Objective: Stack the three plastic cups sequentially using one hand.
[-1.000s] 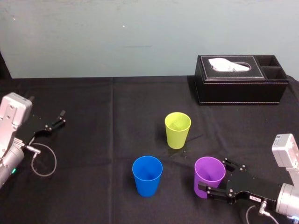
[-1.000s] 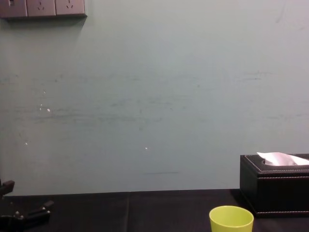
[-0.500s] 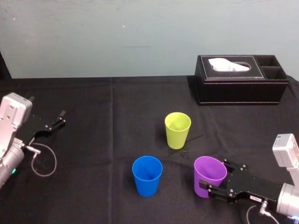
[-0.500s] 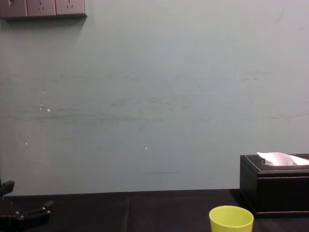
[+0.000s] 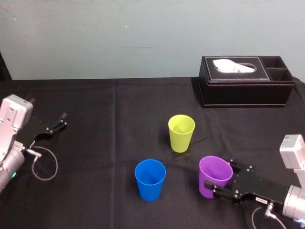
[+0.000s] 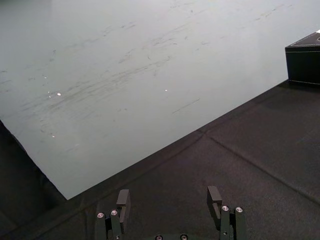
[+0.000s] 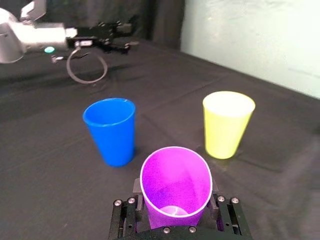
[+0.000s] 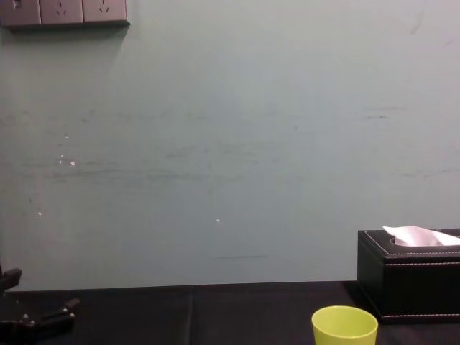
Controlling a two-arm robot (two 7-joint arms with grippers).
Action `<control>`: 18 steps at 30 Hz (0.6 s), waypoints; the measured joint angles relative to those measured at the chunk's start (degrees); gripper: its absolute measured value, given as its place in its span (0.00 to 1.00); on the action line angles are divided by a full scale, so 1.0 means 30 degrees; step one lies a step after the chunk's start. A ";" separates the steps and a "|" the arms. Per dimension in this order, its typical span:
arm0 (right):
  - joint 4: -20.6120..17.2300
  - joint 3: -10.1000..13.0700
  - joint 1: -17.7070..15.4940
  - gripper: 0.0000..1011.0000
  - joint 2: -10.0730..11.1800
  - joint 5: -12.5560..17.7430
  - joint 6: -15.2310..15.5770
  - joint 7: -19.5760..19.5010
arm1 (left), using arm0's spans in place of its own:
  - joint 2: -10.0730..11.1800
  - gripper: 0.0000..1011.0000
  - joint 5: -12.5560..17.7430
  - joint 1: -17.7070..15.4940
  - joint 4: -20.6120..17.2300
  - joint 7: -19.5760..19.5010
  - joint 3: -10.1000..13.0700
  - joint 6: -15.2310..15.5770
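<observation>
Purple cup (image 5: 215,175) tilted in the closed fingers of the right gripper (image 5: 220,175), blue cup (image 5: 150,179) and yellow-green cup (image 5: 181,132) upright on the counter (image 5: 105,143), left gripper (image 5: 61,120) parked, fingers wide.

Back wall (image 5: 119,38): pale green-grey, matte, with faint horizontal scuffs and a few small white specks. A row of grey socket plates (image 8: 61,12) sits high on it, toward the left. Dark strip (image 5: 4,67) at the wall's left end. Bench (image 5: 95,143): black cloth runs up to the wall, with one fold line (image 5: 115,114) from front to back. Black stitched tissue box (image 5: 245,81) at back right, near the wall. Light is even and shadows are soft.
</observation>
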 joint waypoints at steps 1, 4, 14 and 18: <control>-0.0137 0.0079 -0.0073 0.72 -0.0007 -0.0007 0.0031 -0.0218 | 0.0000 1.00 0.0000 0.0001 0.0000 0.0001 0.0001 0.0000; -0.0707 0.0348 -0.0353 0.72 -0.0035 -0.0147 0.0341 -0.0971 | 0.0000 1.00 -0.0001 0.0000 0.0000 0.0000 0.0001 0.0000; -0.3271 0.1262 -0.0679 0.72 0.0378 -0.0299 0.2615 -0.2425 | 0.0000 1.00 -0.0001 -0.0001 0.0000 0.0000 0.0001 0.0001; -0.4025 0.1518 -0.0397 0.72 0.0459 0.0004 0.3440 -0.2611 | 0.0000 1.00 0.0000 0.0000 0.0000 0.0000 0.0001 0.0000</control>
